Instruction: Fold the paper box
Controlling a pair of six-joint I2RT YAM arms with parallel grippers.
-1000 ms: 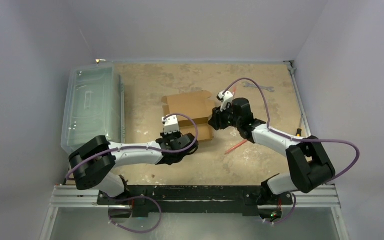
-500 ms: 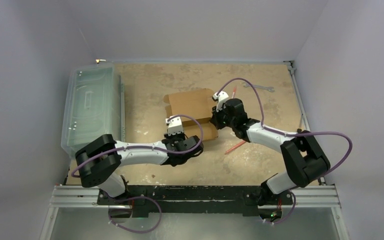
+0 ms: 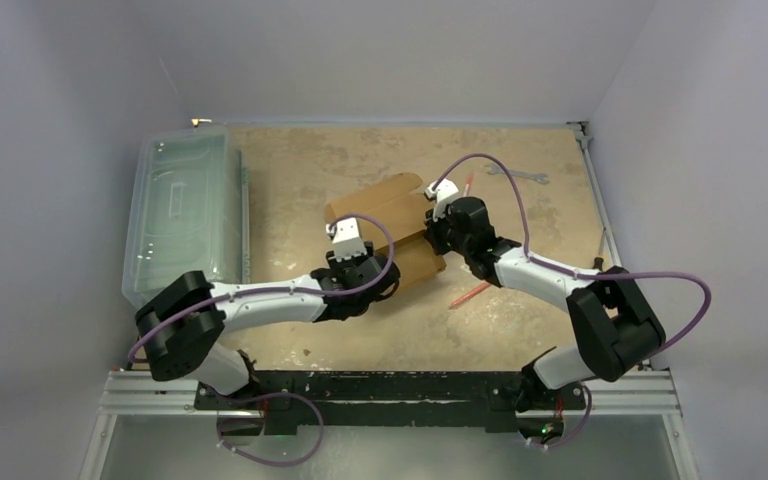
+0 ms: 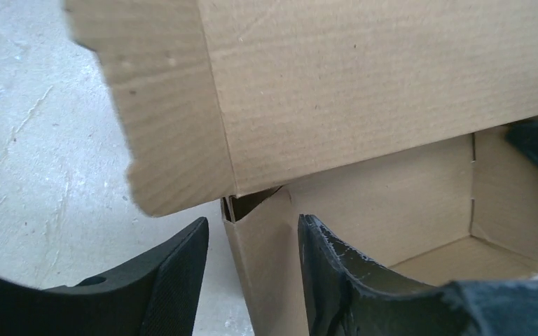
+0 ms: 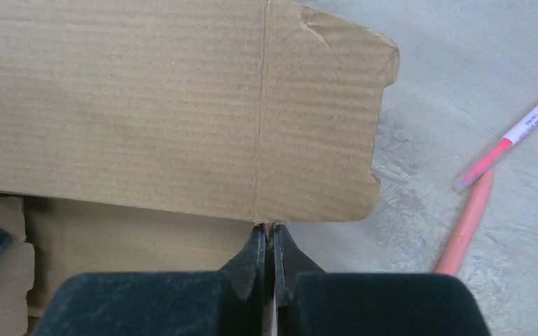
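At the middle of the top view: the paper box (image 3: 385, 210) — brown corrugated cardboard, sitting on the tabletop (image 3: 300, 160) between the two arms, its lid panel raised and tilted.
Box body (left wrist view): open, walls standing, in the lower right of the frame; the lid panel fills the top, with a rounded side flap hanging down at upper left.
Left gripper (image 4: 252, 280): jaws apart, straddling the box's near corner wall — one finger (image 4: 171, 280) outside, the other inside; daylight shows beside the wall, so there is no pinch.
Right gripper (image 5: 271, 245): fingers pressed together, tips just under the lid's lower edge at its crease; a pale sliver sits between them (too thin to identify).
Right side of the right wrist view: a pink pen (image 5: 508, 133) with a white label, an orange stick (image 5: 466, 224) just beside it.
Left edge of the top view: clear plastic bin (image 3: 185, 210), apart from the box.
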